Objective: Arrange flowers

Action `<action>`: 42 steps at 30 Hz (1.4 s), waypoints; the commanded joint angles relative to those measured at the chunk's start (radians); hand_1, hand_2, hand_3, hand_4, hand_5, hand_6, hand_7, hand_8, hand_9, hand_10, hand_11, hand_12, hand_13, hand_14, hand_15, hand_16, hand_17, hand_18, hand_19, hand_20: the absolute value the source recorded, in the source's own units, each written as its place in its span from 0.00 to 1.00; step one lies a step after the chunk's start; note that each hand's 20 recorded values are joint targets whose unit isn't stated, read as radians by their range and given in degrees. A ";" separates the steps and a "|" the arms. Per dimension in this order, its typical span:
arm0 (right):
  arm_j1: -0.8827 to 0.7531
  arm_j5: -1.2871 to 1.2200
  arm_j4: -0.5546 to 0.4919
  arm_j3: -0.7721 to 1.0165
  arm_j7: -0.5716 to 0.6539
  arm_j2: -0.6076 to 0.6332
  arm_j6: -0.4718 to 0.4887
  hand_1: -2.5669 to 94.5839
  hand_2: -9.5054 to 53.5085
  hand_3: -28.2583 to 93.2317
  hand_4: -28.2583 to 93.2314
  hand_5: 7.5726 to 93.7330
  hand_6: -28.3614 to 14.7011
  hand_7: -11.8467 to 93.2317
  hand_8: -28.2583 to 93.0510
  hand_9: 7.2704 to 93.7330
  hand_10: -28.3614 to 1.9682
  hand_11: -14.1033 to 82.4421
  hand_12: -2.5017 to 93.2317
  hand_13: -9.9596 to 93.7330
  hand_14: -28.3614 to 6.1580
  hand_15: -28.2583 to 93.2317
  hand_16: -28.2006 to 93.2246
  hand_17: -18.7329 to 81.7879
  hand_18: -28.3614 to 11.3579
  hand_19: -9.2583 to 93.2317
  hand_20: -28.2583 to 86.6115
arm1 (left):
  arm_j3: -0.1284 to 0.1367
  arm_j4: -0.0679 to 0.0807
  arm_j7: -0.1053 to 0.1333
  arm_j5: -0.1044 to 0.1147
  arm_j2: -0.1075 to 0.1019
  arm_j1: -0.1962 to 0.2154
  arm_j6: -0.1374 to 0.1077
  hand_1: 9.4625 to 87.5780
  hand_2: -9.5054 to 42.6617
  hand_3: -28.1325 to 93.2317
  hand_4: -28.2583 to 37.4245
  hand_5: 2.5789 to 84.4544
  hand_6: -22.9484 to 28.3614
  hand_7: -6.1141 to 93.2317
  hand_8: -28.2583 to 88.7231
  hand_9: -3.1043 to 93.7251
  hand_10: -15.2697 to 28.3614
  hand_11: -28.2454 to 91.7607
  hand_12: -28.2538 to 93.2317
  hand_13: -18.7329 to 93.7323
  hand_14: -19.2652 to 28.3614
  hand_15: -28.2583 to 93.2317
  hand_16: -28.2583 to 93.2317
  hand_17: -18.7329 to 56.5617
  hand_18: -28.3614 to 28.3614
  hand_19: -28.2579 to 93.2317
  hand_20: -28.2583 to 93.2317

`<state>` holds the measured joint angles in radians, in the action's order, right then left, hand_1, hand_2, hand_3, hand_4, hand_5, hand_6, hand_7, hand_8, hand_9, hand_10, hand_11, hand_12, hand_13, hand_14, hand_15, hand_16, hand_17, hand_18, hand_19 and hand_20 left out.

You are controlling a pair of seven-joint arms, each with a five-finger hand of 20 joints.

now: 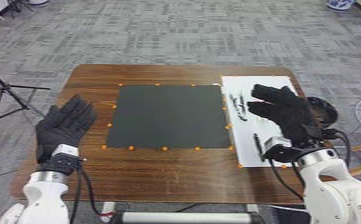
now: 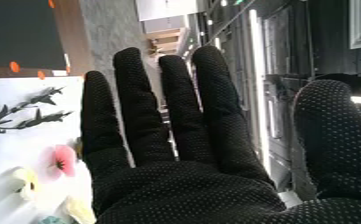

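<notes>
Right hand (image 1: 287,112) nearest the lens, hung over the white sheet (image 1: 270,85) along the table's right edge; fingers straight, thumb spread wide, nothing grasped. Pink flower (image 2: 63,161) lying on that sheet, between a dark leafy sprig (image 2: 24,111) and pale yellow blooms (image 2: 25,182); a bit of teal (image 2: 52,220) beside these, kind unclear. Sprig near the sheet's left edge; dark slender pieces (image 1: 259,146) nearer its front edge. Dark round object (image 1: 323,112) at the table's right edge, partly covered by the glove. Black mat (image 1: 168,115) mid-table (image 1: 176,175), orange dots around it and along the sheet. Left hand (image 1: 65,127) over the table's left edge, released, fingers extended, empty. Tripod (image 1: 5,86) on grey carpet (image 1: 176,35), left of the table.
</notes>
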<state>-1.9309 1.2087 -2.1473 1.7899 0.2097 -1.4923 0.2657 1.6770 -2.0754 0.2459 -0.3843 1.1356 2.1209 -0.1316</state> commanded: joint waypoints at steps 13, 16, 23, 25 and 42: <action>0.003 0.008 -0.006 0.010 0.006 -0.010 0.012 0.15 0.37 0.85 0.04 0.51 0.54 0.27 0.15 0.47 0.42 0.22 0.18 0.48 0.36 0.40 0.40 0.31 0.23 0.49 0.38 | 0.003 -0.008 0.012 0.002 0.008 0.017 0.010 0.24 0.48 0.84 0.00 0.55 0.60 0.20 0.16 0.43 0.68 0.41 0.30 0.42 0.69 0.44 0.19 0.17 0.75 0.55 0.30; -0.003 0.161 -0.013 0.000 -0.036 0.005 0.001 0.15 0.37 0.85 0.04 0.51 0.54 0.27 0.15 0.47 0.42 0.22 0.18 0.49 0.36 0.40 0.40 0.31 0.22 0.49 0.38 | 0.001 -0.012 0.026 0.007 0.000 0.021 0.003 0.23 0.47 0.84 0.00 0.55 0.60 0.20 0.16 0.43 0.68 0.41 0.30 0.42 0.69 0.44 0.19 0.17 0.75 0.55 0.30; -0.028 0.528 -0.030 -0.034 -0.126 0.049 -0.034 0.17 0.33 0.85 0.04 0.52 0.53 0.28 0.15 0.48 0.39 0.23 0.18 0.52 0.36 0.43 0.40 0.33 0.15 0.52 0.39 | 0.010 -0.017 0.039 -0.008 -0.003 0.024 0.010 0.23 0.47 0.83 0.00 0.55 0.61 0.20 0.16 0.43 0.68 0.41 0.30 0.43 0.65 0.41 0.18 0.20 0.71 0.53 0.29; -0.036 0.613 -0.038 -0.045 -0.132 0.073 -0.053 0.18 0.31 0.85 0.04 0.52 0.53 0.28 0.15 0.49 0.38 0.24 0.18 0.53 0.36 0.45 0.39 0.34 0.14 0.57 0.40 | 0.014 -0.021 0.042 -0.012 -0.002 0.026 0.010 0.22 0.47 0.83 0.00 0.55 0.61 0.19 0.16 0.43 0.68 0.40 0.30 0.43 0.64 0.41 0.18 0.20 0.70 0.52 0.29; -0.186 1.303 -0.133 -0.055 -0.045 0.206 -0.139 0.25 0.00 0.81 0.03 0.61 0.58 0.52 0.13 0.60 0.40 0.75 0.46 0.65 0.34 0.85 0.58 0.52 0.14 0.92 0.65 | 0.026 -0.022 0.027 -0.003 -0.008 0.033 0.011 0.21 0.46 0.83 0.00 0.54 0.60 0.19 0.16 0.42 0.68 0.41 0.30 0.42 0.65 0.40 0.19 0.19 0.71 0.53 0.29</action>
<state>-2.0605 2.3478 -2.2532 1.7412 0.1000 -1.3198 0.1138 1.6962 -2.0914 0.2776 -0.3908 1.1338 2.1443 -0.1294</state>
